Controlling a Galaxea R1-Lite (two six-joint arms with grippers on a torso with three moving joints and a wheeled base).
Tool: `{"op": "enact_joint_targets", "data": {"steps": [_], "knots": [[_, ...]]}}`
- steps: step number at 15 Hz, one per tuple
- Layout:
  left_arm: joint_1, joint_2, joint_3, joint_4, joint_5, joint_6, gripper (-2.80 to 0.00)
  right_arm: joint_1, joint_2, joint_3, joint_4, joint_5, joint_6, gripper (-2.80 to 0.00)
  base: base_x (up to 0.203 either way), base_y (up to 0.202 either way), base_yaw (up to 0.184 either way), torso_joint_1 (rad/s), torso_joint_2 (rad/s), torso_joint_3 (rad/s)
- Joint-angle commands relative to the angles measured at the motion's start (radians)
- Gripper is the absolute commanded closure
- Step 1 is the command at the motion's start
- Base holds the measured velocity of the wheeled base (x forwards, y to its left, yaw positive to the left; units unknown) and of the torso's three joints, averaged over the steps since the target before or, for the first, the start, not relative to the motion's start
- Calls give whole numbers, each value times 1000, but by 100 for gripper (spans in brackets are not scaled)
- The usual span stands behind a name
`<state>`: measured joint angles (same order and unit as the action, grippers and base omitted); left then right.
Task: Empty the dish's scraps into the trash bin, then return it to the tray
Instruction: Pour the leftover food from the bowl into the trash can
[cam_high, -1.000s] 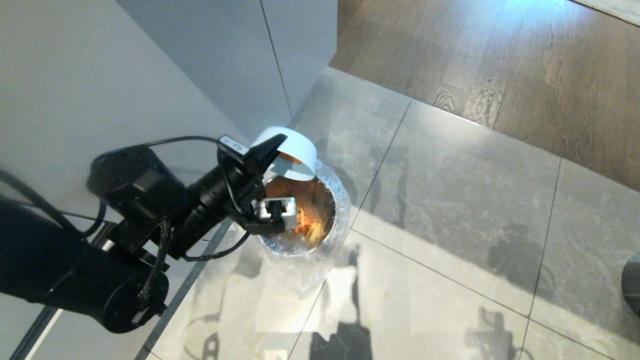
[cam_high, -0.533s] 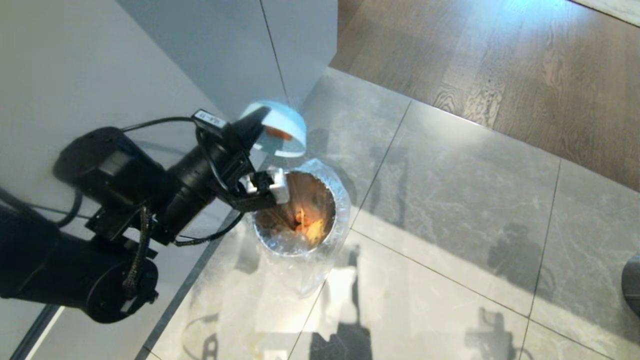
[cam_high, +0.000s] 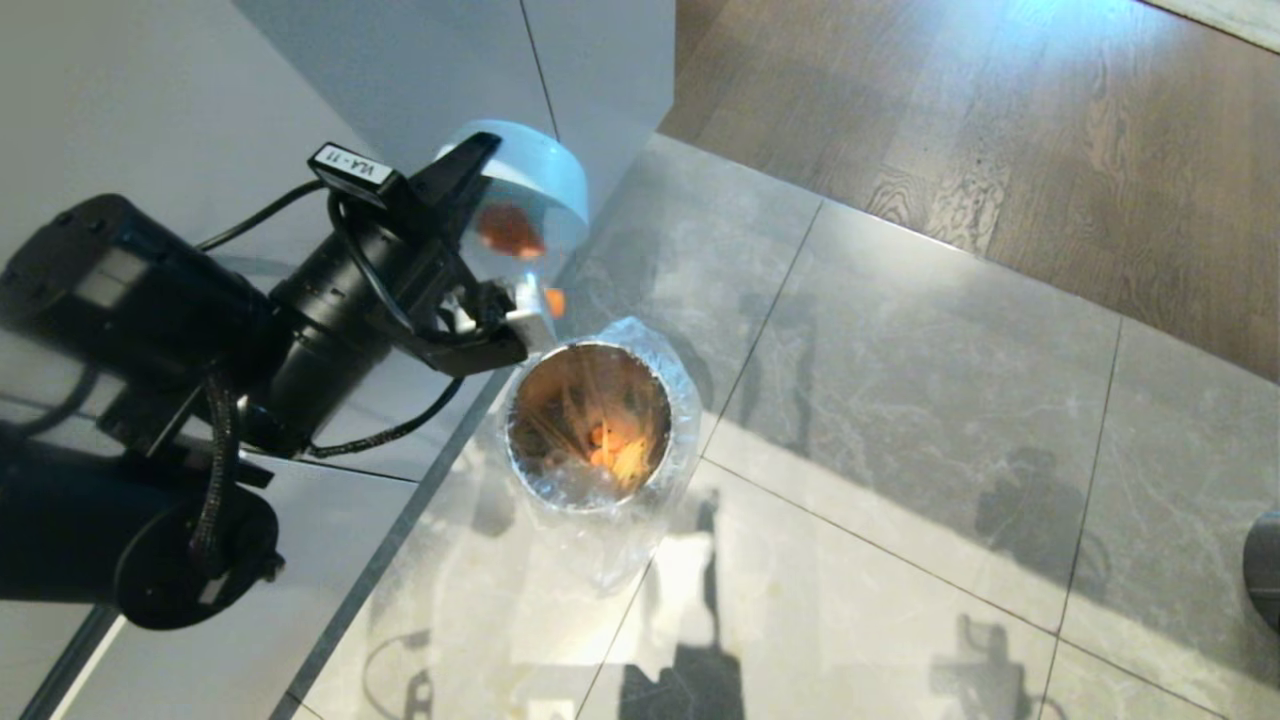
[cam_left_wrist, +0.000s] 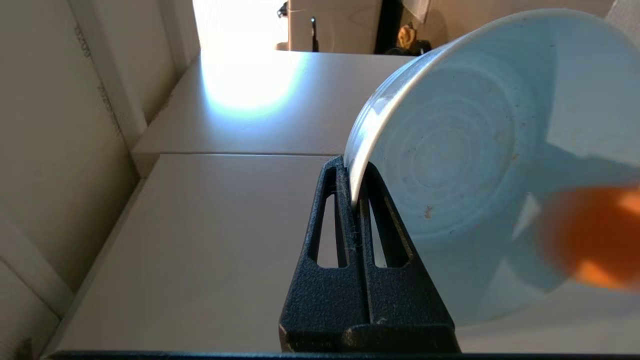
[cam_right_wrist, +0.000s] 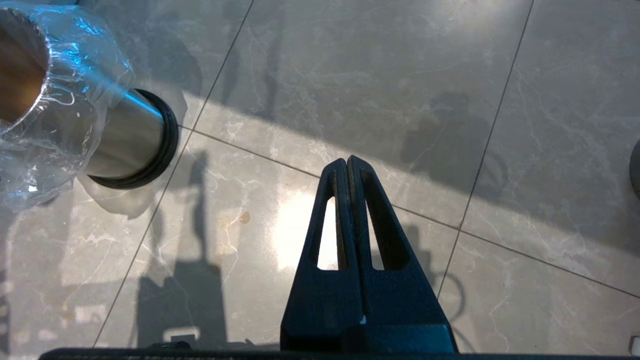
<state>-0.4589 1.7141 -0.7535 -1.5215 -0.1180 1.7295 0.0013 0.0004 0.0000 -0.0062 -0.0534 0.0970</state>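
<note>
left hand (cam_left_wrist: 356, 200) clamped on dish (cam_high: 530, 190) rim — lifted off trash bin (cam_high: 590, 420) | right hand (cam_right_wrist: 347, 167) closed, empty

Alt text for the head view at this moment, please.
The left gripper holds the tipped white dish by its rim, up and beside the lined trash bin on the tiled floor; an orange scrap clings inside, more scraps lie in the bin.

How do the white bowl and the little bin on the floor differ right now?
The dish hangs in the air, tipped on its side, pinched by its rim in the left gripper; the trash bin stands upright on the tiles. The dish is white inside, the bin coppery and lined with a clear bag. Both are round and hold orange scraps.
</note>
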Motion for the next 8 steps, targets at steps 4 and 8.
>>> {"op": "enact_joint_targets", "data": {"steps": [4, 8], "knots": [[-5, -43, 74, -48, 20, 19, 0, 0, 0, 0, 0, 0, 0, 0, 0, 0, 0, 0, 0, 0], [-38, -48, 87, -48, 33, 19, 0, 0, 0, -1, -1, 0, 0, 0, 0, 0, 0, 0, 0, 0]]}}
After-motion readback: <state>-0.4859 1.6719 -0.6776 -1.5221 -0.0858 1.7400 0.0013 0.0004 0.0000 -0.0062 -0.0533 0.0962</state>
